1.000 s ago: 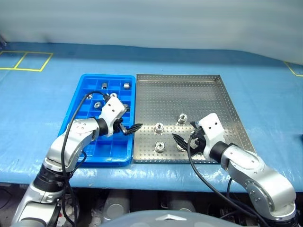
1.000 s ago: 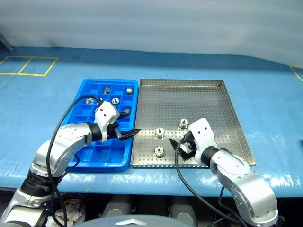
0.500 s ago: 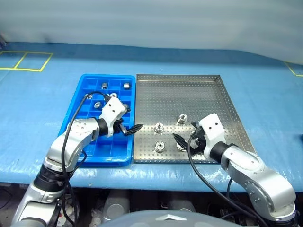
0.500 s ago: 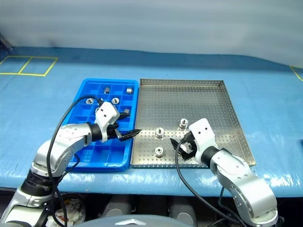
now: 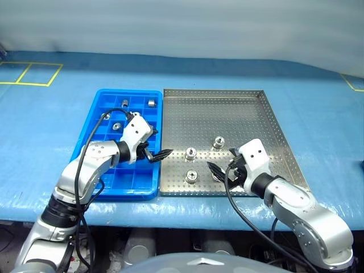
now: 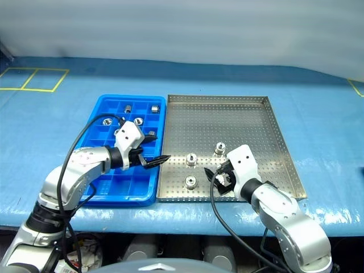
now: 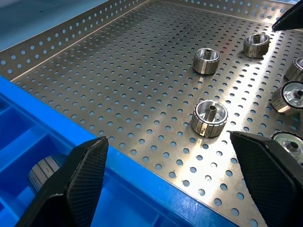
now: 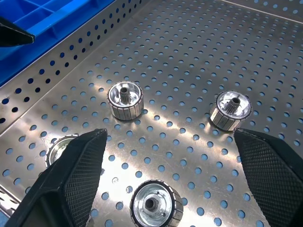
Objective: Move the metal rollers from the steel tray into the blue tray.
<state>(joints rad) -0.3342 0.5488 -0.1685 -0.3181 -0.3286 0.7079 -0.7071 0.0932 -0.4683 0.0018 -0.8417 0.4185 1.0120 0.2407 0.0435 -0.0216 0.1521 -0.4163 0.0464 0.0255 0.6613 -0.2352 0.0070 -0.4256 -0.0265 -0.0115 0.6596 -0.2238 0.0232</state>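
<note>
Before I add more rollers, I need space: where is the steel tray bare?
The steel tray is bare across its far half, up to the far rim. It is crowded near the front, where the metal rollers cluster by the right end effector.

A workshop or test lab. The tabletop (image 5: 318,108) wears a blue tarp with yellow tape marks (image 5: 31,73). A perforated steel tray (image 5: 227,114) holds machined parts.
</note>
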